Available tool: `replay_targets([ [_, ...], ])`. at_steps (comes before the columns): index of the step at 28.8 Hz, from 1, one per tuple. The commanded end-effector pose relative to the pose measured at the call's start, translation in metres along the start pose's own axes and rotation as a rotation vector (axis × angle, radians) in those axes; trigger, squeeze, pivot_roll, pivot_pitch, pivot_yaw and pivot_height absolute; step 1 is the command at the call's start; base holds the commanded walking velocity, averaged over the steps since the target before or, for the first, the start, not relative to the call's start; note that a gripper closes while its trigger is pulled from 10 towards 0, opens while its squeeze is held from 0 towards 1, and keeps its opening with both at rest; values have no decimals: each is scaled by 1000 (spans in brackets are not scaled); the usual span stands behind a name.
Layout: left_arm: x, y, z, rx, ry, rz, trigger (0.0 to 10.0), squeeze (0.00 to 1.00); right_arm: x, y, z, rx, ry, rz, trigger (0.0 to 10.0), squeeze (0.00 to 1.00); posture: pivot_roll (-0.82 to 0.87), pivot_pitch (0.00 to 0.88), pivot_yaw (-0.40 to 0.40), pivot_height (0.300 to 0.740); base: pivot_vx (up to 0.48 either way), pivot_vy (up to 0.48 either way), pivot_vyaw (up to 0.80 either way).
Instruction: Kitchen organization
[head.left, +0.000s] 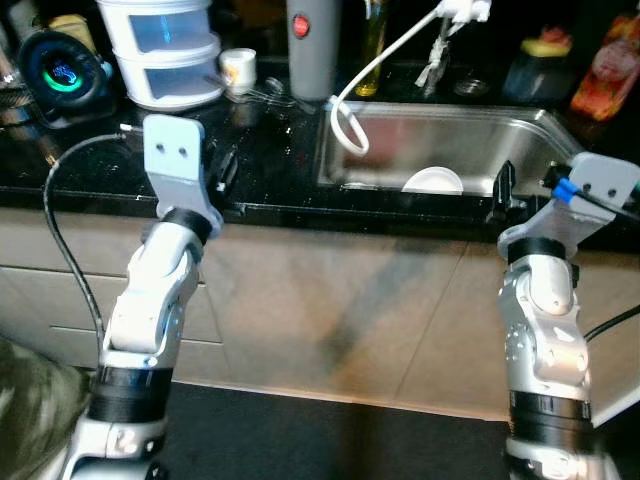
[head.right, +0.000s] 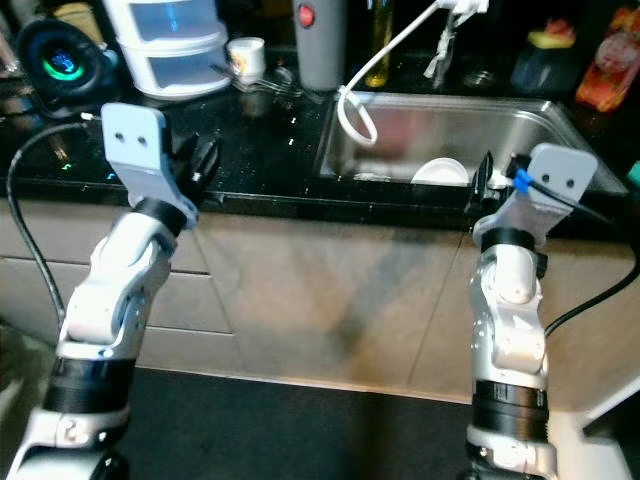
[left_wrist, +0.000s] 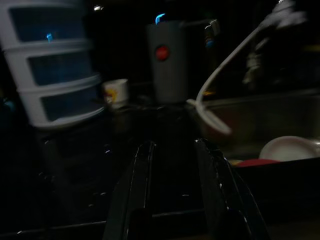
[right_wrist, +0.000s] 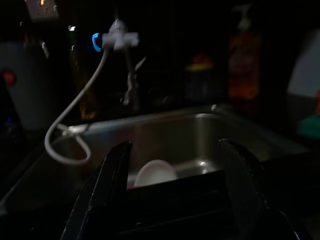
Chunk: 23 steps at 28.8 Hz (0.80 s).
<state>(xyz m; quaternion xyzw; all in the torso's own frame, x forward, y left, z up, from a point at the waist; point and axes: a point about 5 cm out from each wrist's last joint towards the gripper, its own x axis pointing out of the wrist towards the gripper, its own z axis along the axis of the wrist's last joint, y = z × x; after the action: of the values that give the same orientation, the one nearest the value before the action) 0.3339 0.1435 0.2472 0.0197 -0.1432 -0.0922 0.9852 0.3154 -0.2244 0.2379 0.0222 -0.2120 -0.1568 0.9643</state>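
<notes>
A white plate (head.left: 433, 181) lies in the steel sink (head.left: 520, 135); left end effector (left_wrist: 172, 150) and right end effector (right_wrist: 175, 155) are spread, empty, at the worktop (head.left: 270, 150) edge.

- Sink (head.left: 520, 135) sits in the upper right of the frame, set into the countertop (head.left: 270, 160)
- A plate (head.left: 433, 181) lies in the sink at its near wall
- A hose (head.left: 372, 70) loops from the top edge down over the sink's left rim
- Upper left: a stacked container (head.left: 167, 50), a small cup (head.left: 238, 68) to its right, then a tall canister (head.left: 311, 45)
- Bottles (head.left: 610, 62), perhaps, stand behind the sink at upper right
- Cabinet fronts (head.left: 330, 300) fill the middle, below the countertop
</notes>
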Motion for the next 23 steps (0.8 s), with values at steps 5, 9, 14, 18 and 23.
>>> replay_targets([
  [5, 1, -1, -2, 1, 19, -15, 10000, 0, 1, 1, 4, 8, -18, 6, 10000, 0, 79, 18, 26, 740, 0, 0, 0],
  [9, 1, -2, -3, -3, 22, -13, 10000, 0, 1, 1, 4, 8, -19, 7, 10000, 0, 79, 15, 26, 740, 0, 0, 0],
  [14, 1, -1, -3, -2, 26, -11, 10000, 0, 1, 2, 4, 8, -20, 8, 10000, 0, 79, 14, 26, 740, 0, 0, 0],
  [18, 1, -1, -3, 0, 29, -10, 10000, 0, 0, 2, 4, 8, -20, 7, 10000, 0, 79, 18, 28, 740, 0, 0, 0],
  [23, 0, 2, -4, 3, 29, 8, 10000, 0, 0, 2, 5, 10, -21, 9, 10000, 0, 80, 21, 27, 740, 0, 0, 0],
])
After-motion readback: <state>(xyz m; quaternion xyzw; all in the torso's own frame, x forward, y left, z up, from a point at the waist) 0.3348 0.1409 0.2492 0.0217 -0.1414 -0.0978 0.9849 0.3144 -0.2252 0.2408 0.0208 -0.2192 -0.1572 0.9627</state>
